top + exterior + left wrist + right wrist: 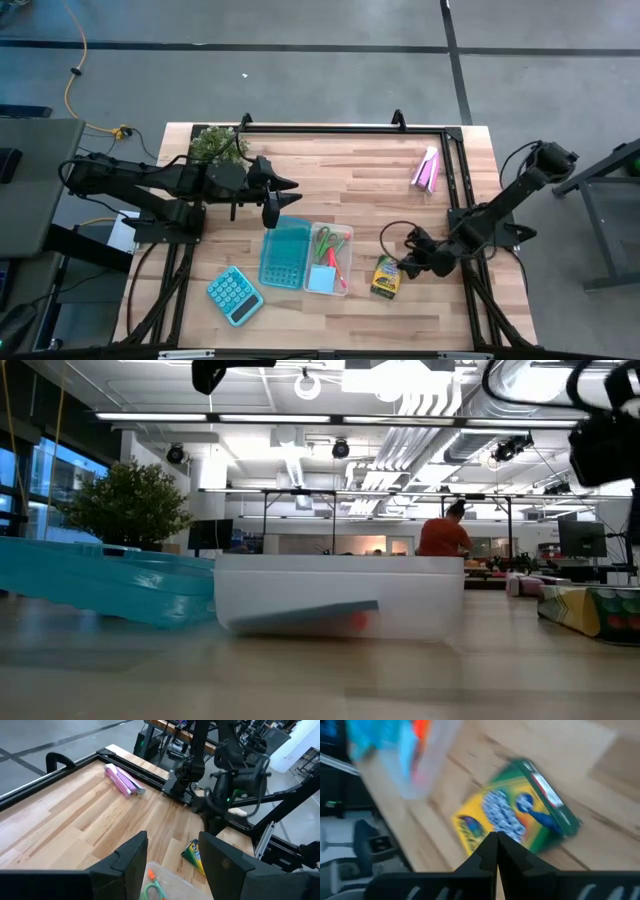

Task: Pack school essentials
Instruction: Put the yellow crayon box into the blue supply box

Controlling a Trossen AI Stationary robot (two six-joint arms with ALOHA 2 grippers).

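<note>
Right fingers (496,851) shut, just beside crayon box (385,277), right of table middle.

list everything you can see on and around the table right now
clear box: 1, see-through, table middle
scissors: 1, green handles, inside the box
note pad: 1, light blue, inside the box
teal lid: 1, beside the box
calculator: 1, teal, white keys, near front edge
crayon box: 1, yellow-green, right of the box
pink-purple item: 1, far right corner
plant: 1, green, far left corner
left gripper: open, above the lid's far end
right gripper: shut, beside the crayon box
</note>
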